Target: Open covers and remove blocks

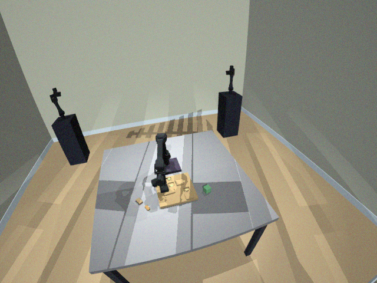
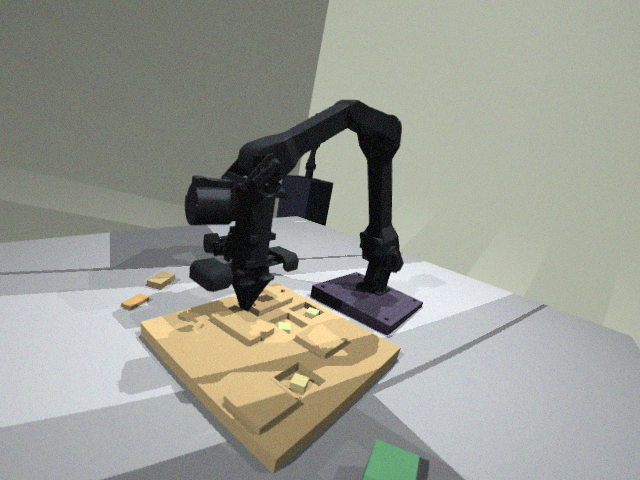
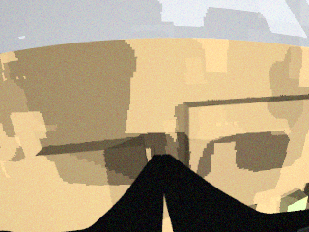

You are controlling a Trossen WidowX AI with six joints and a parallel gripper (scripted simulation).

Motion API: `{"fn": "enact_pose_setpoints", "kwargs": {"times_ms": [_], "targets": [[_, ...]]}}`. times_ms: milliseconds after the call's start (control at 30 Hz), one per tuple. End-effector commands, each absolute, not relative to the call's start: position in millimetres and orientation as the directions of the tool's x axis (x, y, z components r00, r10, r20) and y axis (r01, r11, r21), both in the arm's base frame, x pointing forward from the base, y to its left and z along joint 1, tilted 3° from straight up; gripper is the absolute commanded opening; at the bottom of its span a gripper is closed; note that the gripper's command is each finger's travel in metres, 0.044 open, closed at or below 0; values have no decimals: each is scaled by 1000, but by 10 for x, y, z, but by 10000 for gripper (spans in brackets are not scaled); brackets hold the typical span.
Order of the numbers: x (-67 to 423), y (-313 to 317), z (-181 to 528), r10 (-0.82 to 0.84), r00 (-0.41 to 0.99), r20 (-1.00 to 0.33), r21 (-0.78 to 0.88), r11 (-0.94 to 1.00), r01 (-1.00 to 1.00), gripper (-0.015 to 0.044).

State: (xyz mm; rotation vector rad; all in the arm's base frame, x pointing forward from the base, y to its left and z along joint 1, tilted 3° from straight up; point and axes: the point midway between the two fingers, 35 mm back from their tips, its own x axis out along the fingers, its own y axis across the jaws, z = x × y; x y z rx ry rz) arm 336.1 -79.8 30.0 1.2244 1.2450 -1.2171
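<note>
The tan puzzle board (image 1: 190, 199) (image 2: 206, 356) (image 3: 77, 200) lies on the grey table in front of the arm's base. My gripper (image 2: 249, 304) (image 3: 161, 161) (image 1: 163, 189) is shut with nothing in it. Its tips point down and touch the board's far part, beside a raised cover (image 2: 269, 299) (image 3: 245, 116). Pale green blocks sit in open wells: two near the far side (image 2: 311, 312) (image 2: 284, 326) and one near the front (image 2: 299, 382). Raised covers lie beside them (image 2: 320, 338) (image 2: 258, 403). A pale block edge (image 3: 297, 204) shows in the wrist view at the right.
Two small tan pieces (image 1: 139, 200) (image 1: 147, 207) (image 2: 160, 279) (image 2: 134, 300) lie on the table left of the board. A green cube (image 1: 207, 188) (image 2: 393, 461) lies to its right. The arm's purple base plate (image 2: 367, 304) (image 1: 173, 165) sits behind the board. Two black pedestals with small jointed arms stand on the floor behind.
</note>
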Motion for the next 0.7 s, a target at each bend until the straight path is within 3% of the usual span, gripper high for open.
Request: {"fn": "enact_pose_setpoints", "kwargs": {"times_ms": [0, 667], "targets": [[3418, -820, 304, 25, -20, -999, -20, 0, 1000, 0], [3640, -848, 294, 25, -18, -1000, -18, 0, 1000, 0]]}}
